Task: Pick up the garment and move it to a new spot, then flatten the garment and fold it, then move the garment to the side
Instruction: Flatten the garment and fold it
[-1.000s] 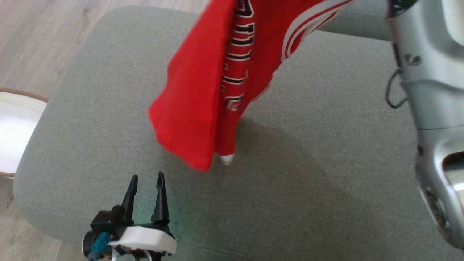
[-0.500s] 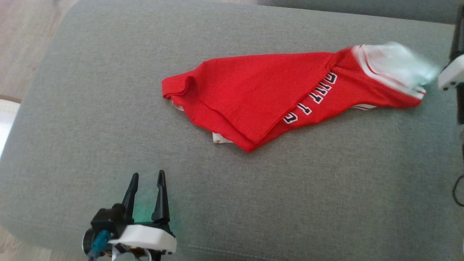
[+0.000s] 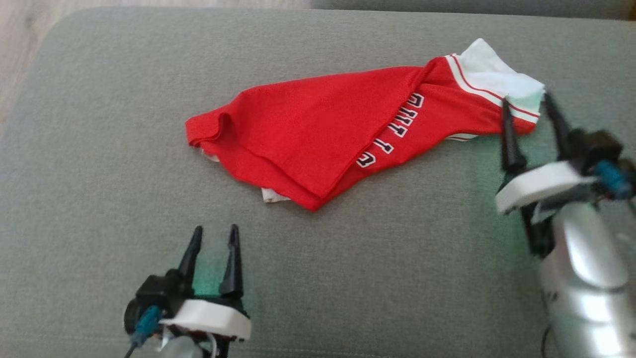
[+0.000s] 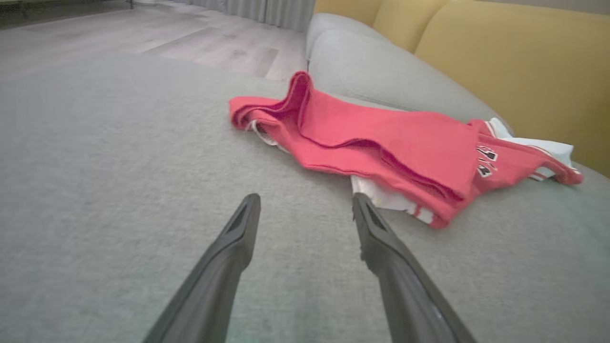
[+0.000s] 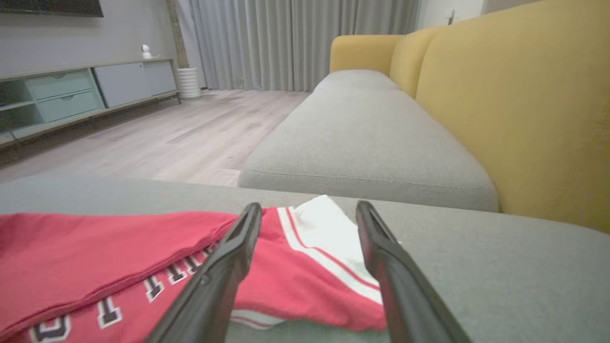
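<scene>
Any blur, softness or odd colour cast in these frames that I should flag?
Head view: the right end effector looks slightly blurred, and a green tint falls on the grey cushion beside it and the left end effector. Left wrist view: soft overall, lettering on the red jersey unreadable. Right wrist view: sharpest, lettering legible.

The grey cushion [image 3: 99, 149] lies bare across its whole near half and its left side, so a gripper can pass there freely. The red shirt [image 3: 318, 129] sprawls over the middle and far right, with a raised fold at its left end. The right gripper [image 3: 525, 97] crowds the shirt's right end, fingers spread. The left gripper [image 3: 215, 227] sits near left, well apart from the shirt. To the right, a yellow sofa back [image 5: 524, 119] walls off that side.
</scene>
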